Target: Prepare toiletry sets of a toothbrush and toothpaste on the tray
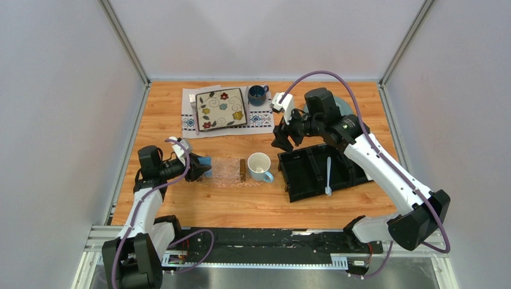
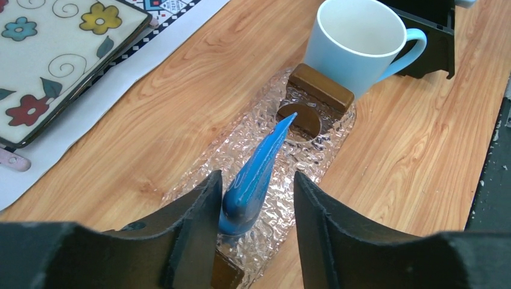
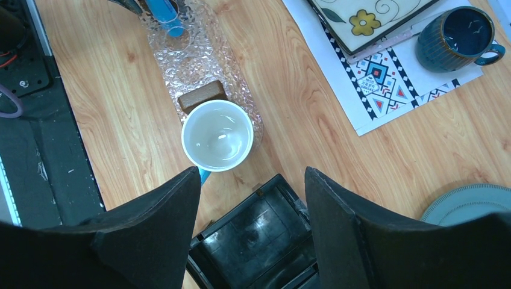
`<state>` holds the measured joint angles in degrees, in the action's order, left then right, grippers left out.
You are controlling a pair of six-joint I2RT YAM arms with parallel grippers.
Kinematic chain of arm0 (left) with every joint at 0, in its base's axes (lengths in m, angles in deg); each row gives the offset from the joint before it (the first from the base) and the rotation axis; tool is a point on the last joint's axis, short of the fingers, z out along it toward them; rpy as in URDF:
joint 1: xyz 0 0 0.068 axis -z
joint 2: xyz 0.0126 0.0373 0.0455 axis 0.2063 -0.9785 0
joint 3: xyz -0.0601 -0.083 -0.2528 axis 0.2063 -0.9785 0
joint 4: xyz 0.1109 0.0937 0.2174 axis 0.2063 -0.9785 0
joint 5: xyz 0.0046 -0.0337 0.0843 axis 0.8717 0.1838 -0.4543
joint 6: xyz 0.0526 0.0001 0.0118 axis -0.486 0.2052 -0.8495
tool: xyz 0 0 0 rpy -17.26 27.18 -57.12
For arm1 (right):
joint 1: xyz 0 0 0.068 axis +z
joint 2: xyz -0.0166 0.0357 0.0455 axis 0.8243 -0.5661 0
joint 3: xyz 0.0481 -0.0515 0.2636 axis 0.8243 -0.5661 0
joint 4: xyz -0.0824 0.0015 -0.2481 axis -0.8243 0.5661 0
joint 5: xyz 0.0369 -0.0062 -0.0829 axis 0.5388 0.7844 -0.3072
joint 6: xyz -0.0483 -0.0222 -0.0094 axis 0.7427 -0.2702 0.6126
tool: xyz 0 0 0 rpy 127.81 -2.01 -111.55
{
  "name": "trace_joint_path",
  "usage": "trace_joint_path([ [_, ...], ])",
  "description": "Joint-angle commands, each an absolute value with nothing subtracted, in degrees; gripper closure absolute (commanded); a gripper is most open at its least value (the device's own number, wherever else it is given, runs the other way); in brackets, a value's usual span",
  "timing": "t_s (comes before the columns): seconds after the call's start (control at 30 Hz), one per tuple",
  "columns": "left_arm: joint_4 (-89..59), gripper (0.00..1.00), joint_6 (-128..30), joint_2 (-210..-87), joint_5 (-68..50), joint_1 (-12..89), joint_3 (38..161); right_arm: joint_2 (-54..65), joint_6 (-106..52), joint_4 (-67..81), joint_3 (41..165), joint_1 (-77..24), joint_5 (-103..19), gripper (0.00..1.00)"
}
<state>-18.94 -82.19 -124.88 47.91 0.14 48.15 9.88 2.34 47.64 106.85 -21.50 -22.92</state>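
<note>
The clear textured tray (image 1: 226, 170) with brown wooden end pieces lies left of centre. A bright blue tube (image 2: 256, 174) stands tilted on the tray's near end (image 2: 313, 150), its flat tip pointing toward the mug. My left gripper (image 2: 256, 180) straddles the tube, open: the tube leans on the left finger and a gap separates it from the right finger. The white toothbrush (image 1: 328, 174) lies in the black organizer (image 1: 319, 171). My right gripper (image 3: 252, 174) hovers open and empty over the organizer's corner (image 3: 265, 235).
A light blue mug (image 1: 259, 167) with a white inside stands against the tray's right end. At the back, a floral square plate (image 1: 222, 109) rests on a patterned placemat beside a dark blue cup (image 1: 258, 93). A grey plate (image 3: 476, 205) lies behind the right arm.
</note>
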Motion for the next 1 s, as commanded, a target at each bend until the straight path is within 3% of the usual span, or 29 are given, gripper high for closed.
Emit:
trace_joint_path([
  [0.0,-21.25,0.44,-85.64,-122.95,49.01,-0.31,50.80,11.28,3.83,47.89,106.71,-22.82,-23.74,0.32],
  [0.27,-22.12,0.34,-85.02,-122.25,48.22,-0.22,51.86,11.99,4.27,48.33,105.13,-24.49,-23.65,0.32],
  [0.5,-22.74,0.32,-84.67,-120.75,46.20,-0.22,52.21,12.60,4.62,48.60,104.34,-25.81,-23.82,0.32],
  [0.97,-23.27,0.43,-82.57,-118.99,43.39,-0.40,51.94,12.95,4.45,48.51,103.11,-26.07,-23.47,0.32],
])
